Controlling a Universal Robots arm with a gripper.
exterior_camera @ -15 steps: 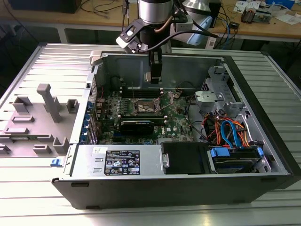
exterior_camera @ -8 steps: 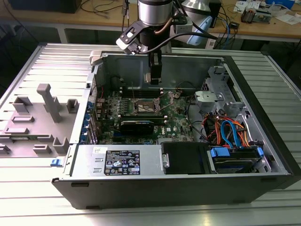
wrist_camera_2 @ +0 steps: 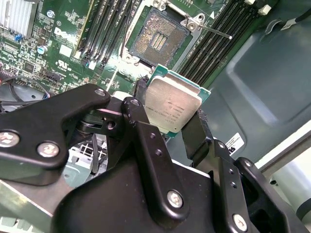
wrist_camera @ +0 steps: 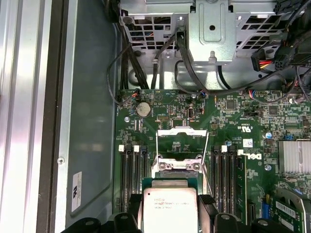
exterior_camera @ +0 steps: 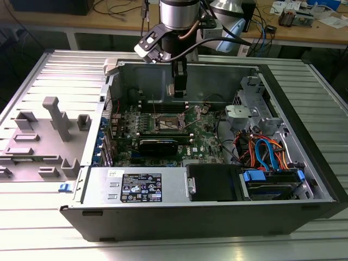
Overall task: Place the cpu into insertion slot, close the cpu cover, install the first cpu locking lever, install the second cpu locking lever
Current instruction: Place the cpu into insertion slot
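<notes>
Black gripper fingers (wrist_camera_2: 146,131), two of them, are clamping one cpu (wrist_camera_2: 172,99) by opposite edges, so I'm reading the gripper (wrist_camera_2: 170,107) as closed on the chip, with its silver top showing in both wrist views. I'm counting one insertion slot (wrist_camera_2: 158,39), its dark contacts lying uncovered, and one bank of memory slots (wrist_camera_2: 104,34) on each side of it. The cpu is hanging clear of the motherboard (wrist_camera_2: 58,43), near the insertion slot but not in it. In the exterior view the arm (exterior_camera: 176,13) is hanging vertically over the open computer case (exterior_camera: 190,217), its gripper pointing down.
</notes>
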